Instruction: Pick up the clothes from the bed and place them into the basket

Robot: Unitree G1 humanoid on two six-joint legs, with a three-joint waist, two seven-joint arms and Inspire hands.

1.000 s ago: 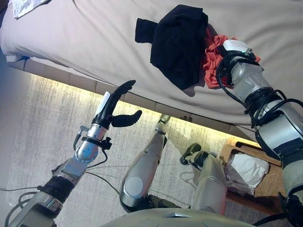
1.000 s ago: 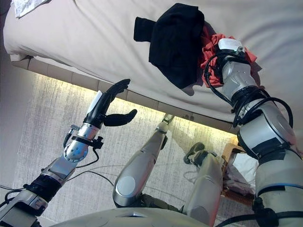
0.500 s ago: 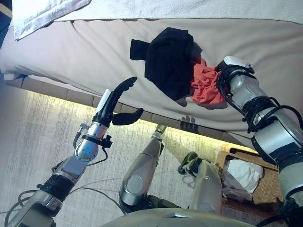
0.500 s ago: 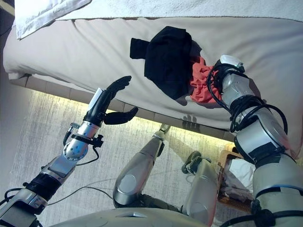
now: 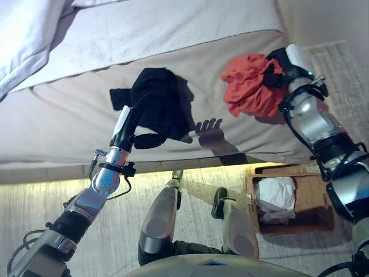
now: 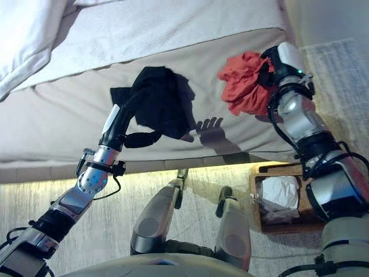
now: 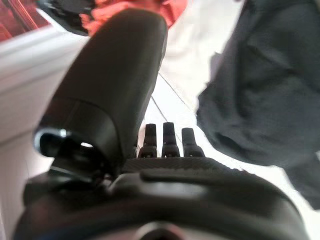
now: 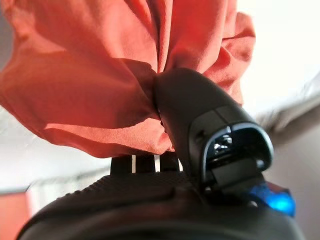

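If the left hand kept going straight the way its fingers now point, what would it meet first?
Most likely the black garment on the bed: the left hand points up into it with fingers straight. Depth is unclear; it may already overlap its edge.

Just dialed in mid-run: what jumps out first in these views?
The red garment stands out first, bunched in the right hand above the bed's near edge, the thumb pinching the cloth in the right wrist view. Next is the black garment, lying on the bed in front of the left hand, whose fingers are straight. On the floor below the right arm stands a wooden basket with white cloth inside.
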